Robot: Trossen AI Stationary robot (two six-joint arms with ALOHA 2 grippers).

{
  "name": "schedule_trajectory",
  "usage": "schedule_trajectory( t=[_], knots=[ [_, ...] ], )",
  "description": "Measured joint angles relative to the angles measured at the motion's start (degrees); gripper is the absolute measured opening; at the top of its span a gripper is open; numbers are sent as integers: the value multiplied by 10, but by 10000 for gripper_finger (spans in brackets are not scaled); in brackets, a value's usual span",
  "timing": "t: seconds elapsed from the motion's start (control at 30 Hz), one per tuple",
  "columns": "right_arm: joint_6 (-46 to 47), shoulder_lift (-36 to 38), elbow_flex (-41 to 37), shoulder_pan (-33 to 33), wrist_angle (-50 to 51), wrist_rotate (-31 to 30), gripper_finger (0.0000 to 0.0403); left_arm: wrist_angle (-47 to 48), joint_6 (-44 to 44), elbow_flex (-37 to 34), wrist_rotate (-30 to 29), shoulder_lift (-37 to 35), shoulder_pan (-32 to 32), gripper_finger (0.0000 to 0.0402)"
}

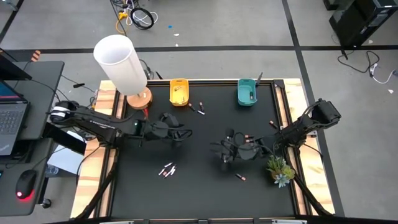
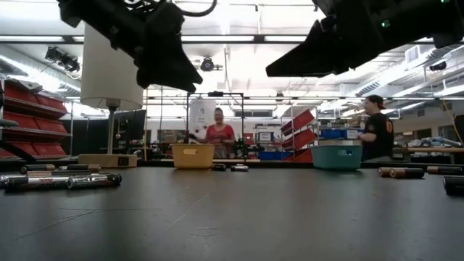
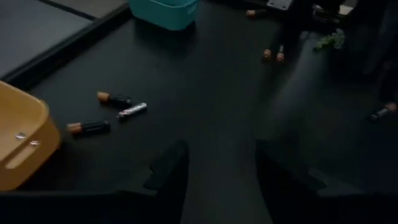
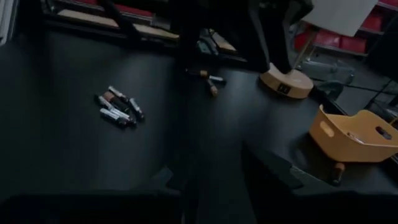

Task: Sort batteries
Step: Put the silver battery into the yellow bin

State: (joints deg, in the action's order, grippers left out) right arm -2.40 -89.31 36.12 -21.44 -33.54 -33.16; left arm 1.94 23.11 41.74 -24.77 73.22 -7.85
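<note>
My left gripper (image 1: 180, 134) hangs above the mat, left of centre, fingers parted and nothing between them; the wrist view shows bare black mat in the gap. Nearest work for it, as I judge: three batteries near the yellow bin (image 1: 179, 92), just to that bin's right and toward the back edge from my gripper. In the left wrist view they read as two dark ones with copper ends (image 3: 114, 98) (image 3: 88, 127) and one silver battery (image 3: 132, 111) between them, well ahead of the fingers and off to one side. Their long axes run roughly crosswise to my approach line, each slightly askew.

Second option: the loose cluster of batteries (image 1: 168, 170) on the mat nearer the front edge, just in front of the left gripper. Clearly the left arm's reach.

Centre-right: my right gripper (image 1: 227, 151) hovers over the mat, fingers partly apart, holding nothing I can see. A lone battery (image 1: 240, 177) lies just toward the front from it, axis diagonal. A few more sit beside the right arm (image 1: 249, 139) and one nearer the right edge (image 1: 272, 124). The teal bin (image 1: 247, 92) stands at the back.

Judgement: left arm takes the back trio; wrist needs turning to span a battery across its short width.
</note>
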Motion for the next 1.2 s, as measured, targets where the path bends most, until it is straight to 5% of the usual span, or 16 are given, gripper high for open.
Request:
schedule_trajectory(
  t=[0.23, 0.43, 0.77, 0.93, 1.07, 1.2],
  knots=[
    [36, -4, -19, 6, -10, -7, 122, -16, -46, 3, -14, -1, -32, 155],
    [48, -4, -20, 24, -40, -21, 122, -15, -97, 3, 30, 4, -31, 164],
    [104, -4, 4, 19, -39, -34, 122, 73, -46, 2, 26, 3, -53, 188],
    [141, -21, 4, -2, -27, -35, 122, 152, 10, 2, 31, -6, -129, 161],
    [138, -75, 4, -26, -97, -41, 122, 164, 48, -6, -18, -5, -209, 147],
    [126, -133, 4, -46, -194, -14, 122, 149, 55, -8, -7, -5, -239, 145]
  ],
)
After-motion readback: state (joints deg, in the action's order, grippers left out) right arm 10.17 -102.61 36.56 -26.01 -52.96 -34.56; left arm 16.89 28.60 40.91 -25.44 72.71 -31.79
